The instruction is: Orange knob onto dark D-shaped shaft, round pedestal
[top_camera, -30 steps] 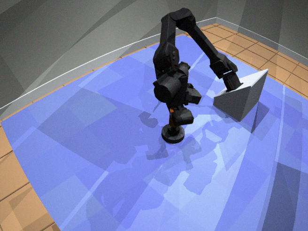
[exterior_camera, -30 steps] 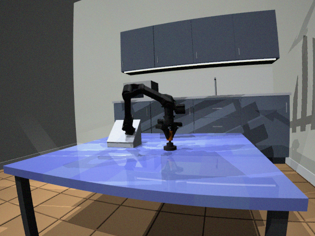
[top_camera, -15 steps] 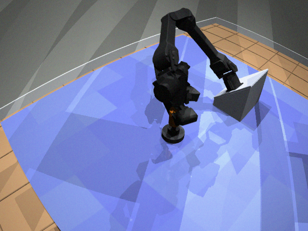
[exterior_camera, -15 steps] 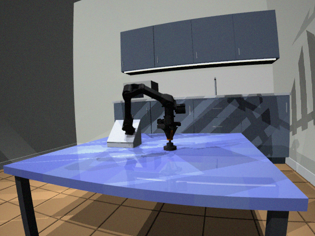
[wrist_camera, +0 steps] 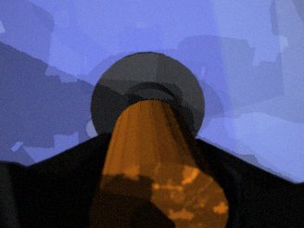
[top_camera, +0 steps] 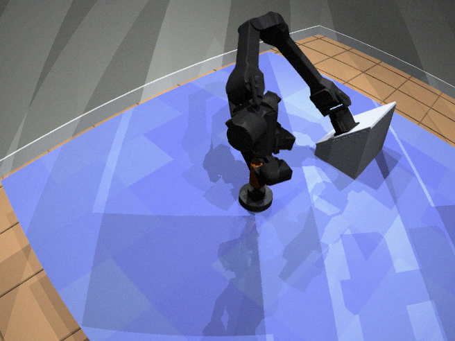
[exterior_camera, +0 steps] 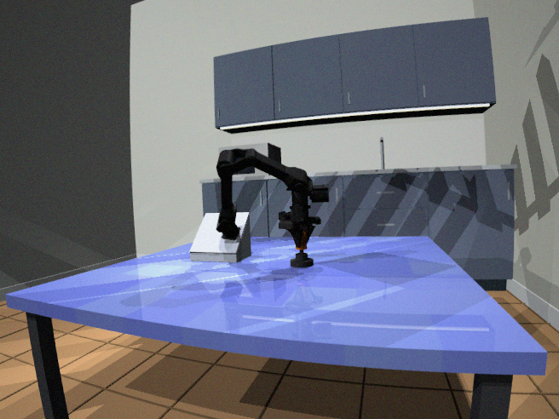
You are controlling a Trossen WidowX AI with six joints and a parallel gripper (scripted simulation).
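Orange, finely ribbed and round, the knob (top_camera: 254, 176) (exterior_camera: 301, 243) (wrist_camera: 145, 144) sits gripped between the fingers of the gripper (top_camera: 261, 175) (exterior_camera: 302, 238) (wrist_camera: 151, 144), above the dark round pedestal (top_camera: 255, 203) (exterior_camera: 301, 261) (wrist_camera: 148, 67).

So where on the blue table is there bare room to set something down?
The wide stretch of blue table between the round pedestal and the table's near edge in the exterior view looks free. It is crowded around the pedestal, with the gripper holding the orange knob above.
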